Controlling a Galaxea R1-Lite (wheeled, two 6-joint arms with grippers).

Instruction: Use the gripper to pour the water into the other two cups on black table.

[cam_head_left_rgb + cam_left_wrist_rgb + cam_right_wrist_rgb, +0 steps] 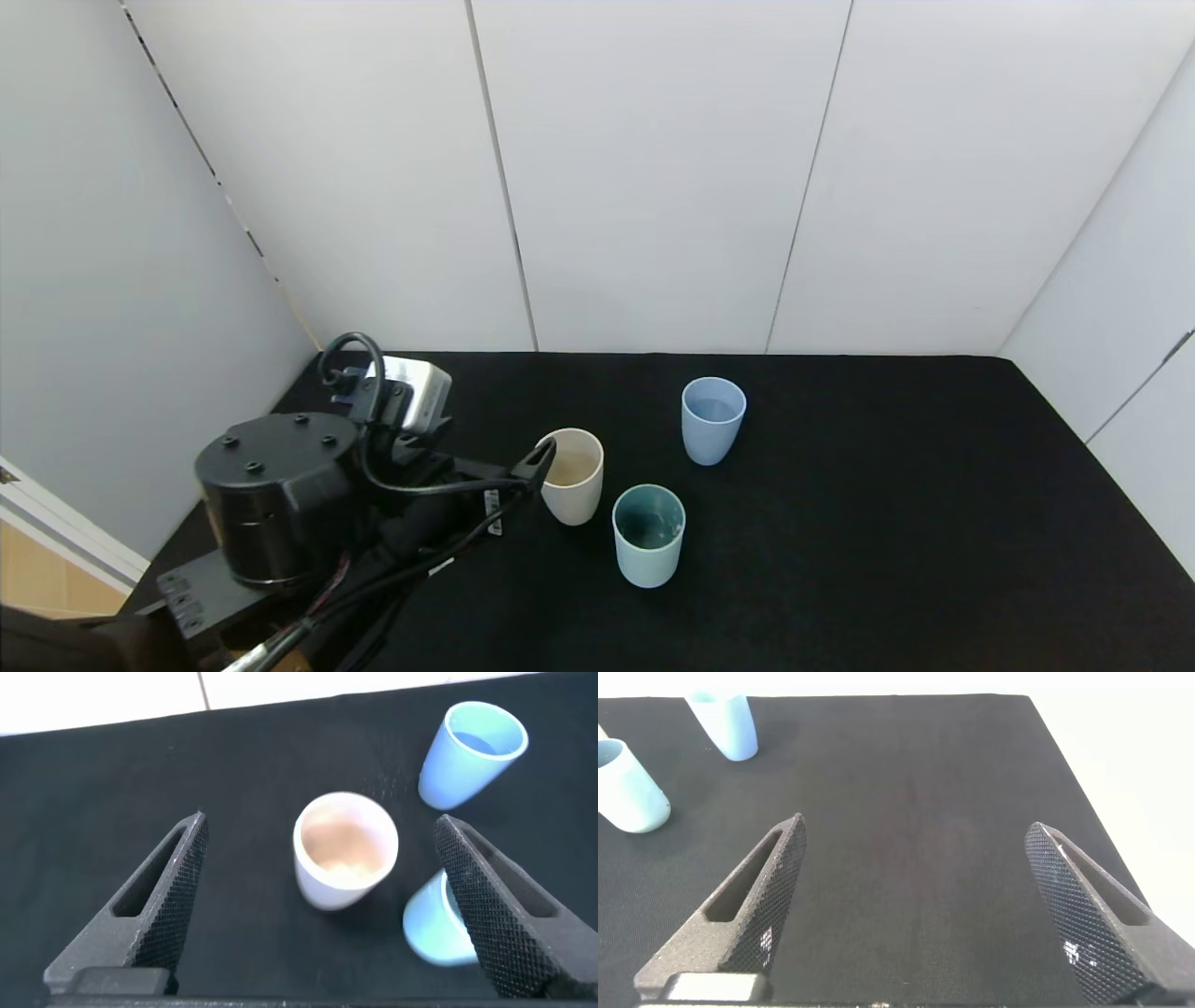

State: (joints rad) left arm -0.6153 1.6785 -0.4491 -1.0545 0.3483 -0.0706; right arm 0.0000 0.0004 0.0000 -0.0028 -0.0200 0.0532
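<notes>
The black table (840,523) looks felt-like and matt. The periwinkle cup (712,420), teal cup (648,535) and beige cup (571,476) look like smooth matt plastic.

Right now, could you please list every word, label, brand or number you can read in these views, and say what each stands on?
No text can be read in any view.
The small white labels on the left tool's cables are too small to read.
The beige cup, blue cup, teal cup and black table bear no markings.
</notes>
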